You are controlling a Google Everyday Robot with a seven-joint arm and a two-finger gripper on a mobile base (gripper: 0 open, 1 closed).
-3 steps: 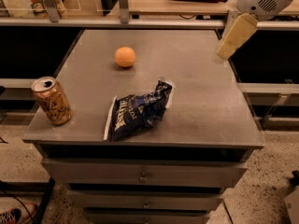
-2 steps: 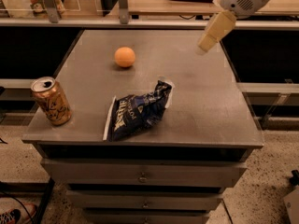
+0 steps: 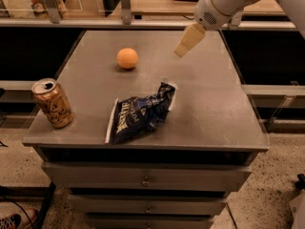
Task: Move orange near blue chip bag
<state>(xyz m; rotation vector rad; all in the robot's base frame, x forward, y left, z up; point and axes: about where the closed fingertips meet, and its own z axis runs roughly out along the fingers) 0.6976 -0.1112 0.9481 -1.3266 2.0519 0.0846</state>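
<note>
The orange (image 3: pixel 127 58) lies free on the grey worktop (image 3: pixel 214 94), behind the blue chip bag (image 3: pixel 142 113) and a little to its left, with bare surface between them. The gripper (image 3: pixel 181 50) hangs in the air behind the bag and to its right, holding nothing; whether it is apart or together cannot be told. Round and smooth, the orange would likely roll away from the bag if nudged off-centre during the grasp, or roll on after release. A gold-brown drink can (image 3: pixel 52 103) stands well left of the bag, clear of the route; nothing lies between orange and bag.
</note>
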